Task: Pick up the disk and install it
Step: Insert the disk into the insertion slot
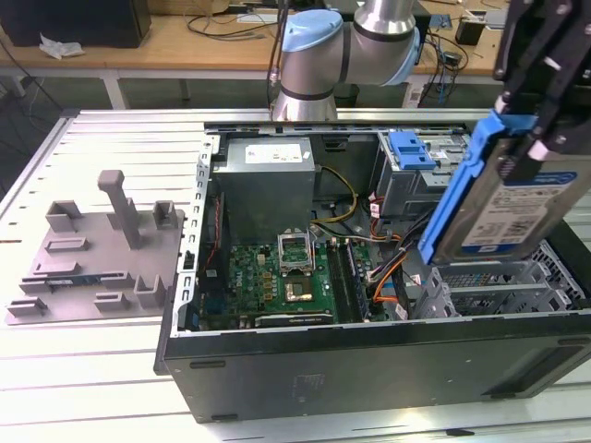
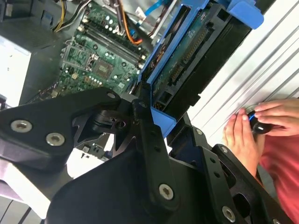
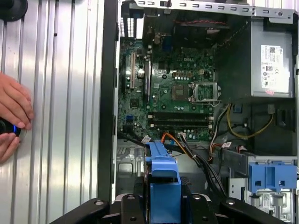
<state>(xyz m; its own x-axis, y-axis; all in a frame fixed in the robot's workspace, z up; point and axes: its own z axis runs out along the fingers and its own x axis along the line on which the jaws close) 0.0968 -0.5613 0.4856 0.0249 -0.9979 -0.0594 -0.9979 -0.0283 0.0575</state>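
The open computer case point(image 1: 369, 369) lay on the slatted table point(image 1: 111, 148), with a fixture plate point(image 1: 102, 258) beside it at the exterior view's left. The arm's base point(image 1: 319, 74) stood behind the case, and a workbench point(image 1: 185, 41) ran farther back. Inside the case, the power supply point(image 1: 268, 180) sat at the far wall, the motherboard point(image 1: 286, 272) in front of it, and the latched drive cage point(image 1: 411, 175) to the exterior view's right of both. The disk point(image 1: 517, 203), clamped in the gripper point(image 1: 531, 129), hung tilted above the case's bays point(image 1: 499, 281) at the exterior view's right. In the first wrist view a person's two hands held a black device at the left edge, well away from the case's wall.
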